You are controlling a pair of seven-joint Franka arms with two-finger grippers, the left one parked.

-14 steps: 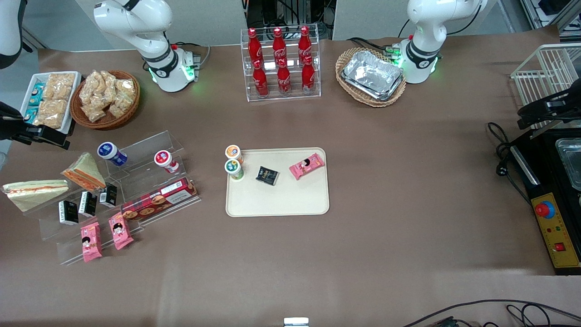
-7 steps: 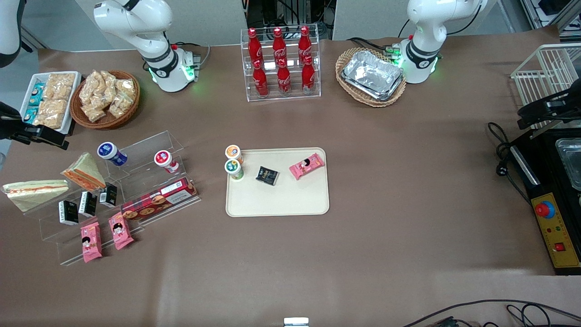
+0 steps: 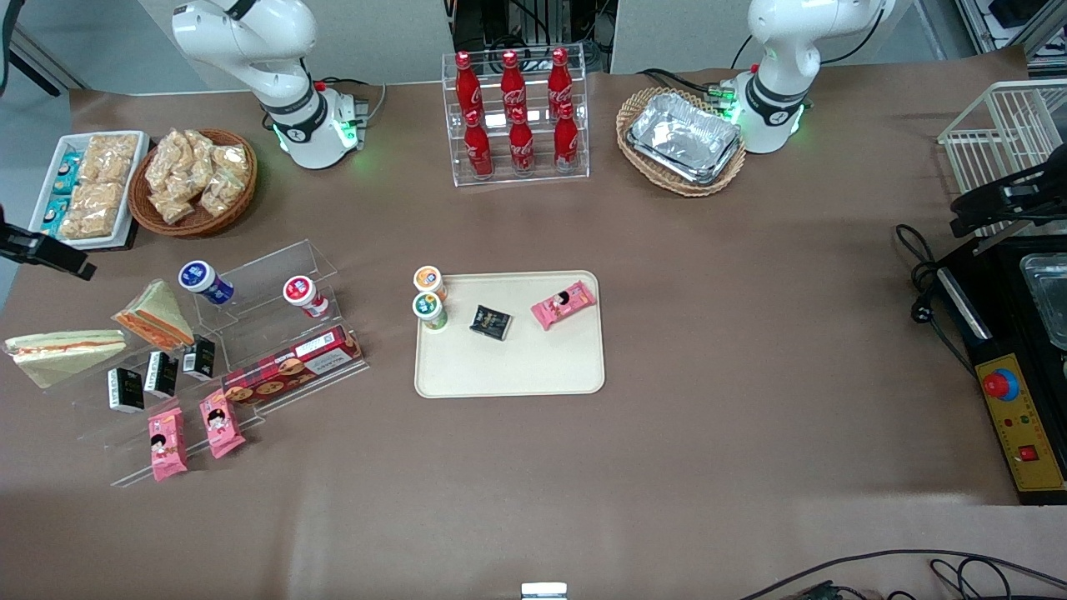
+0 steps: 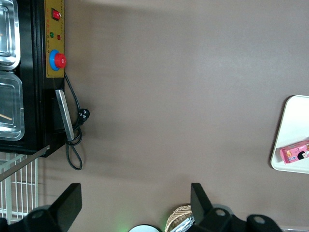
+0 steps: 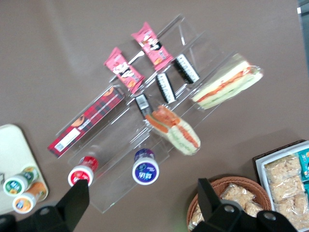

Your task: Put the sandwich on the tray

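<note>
Since 1 s ago my claw (image 3: 46, 254) has drifted further toward the working arm's end of the table (image 3: 750, 375) & now shows only as a dark bar at the view's edge; nothing else has shifted. Claw fingers (image 5: 72, 200) stand wide apart, holding nothing, high above the table.

Sandwich (image 3: 62, 352) – long wedge, pale bread w/ red-orange stripe, clear wrap – lies on the top step of the clear acrylic stand (image 3: 250, 333), below my claw & nearer the front camera than it. Not touched. Wrist cam shows same sandwich (image 5: 227, 82) lying flat.

Second wrapped sandwich (image 3: 156, 314), broad triangular face, sits just beside it on the same stand, approx. as near my claw.

Tray (image 3: 508, 371), cream, sits mid-table, well apart from my claw, toward the parked arm's end. On it: black packet (image 3: 491, 322), pink snack pack (image 3: 563, 304), green-lid cup (image 3: 429, 309). Orange-lid cup (image 3: 428, 280) stands at its corner; on or off the rim, cannot tell.

Snack bin (image 3: 87, 187) & wicker basket (image 3: 193, 182) of bagged snacks lie near my claw, farther from the front camera.
</note>
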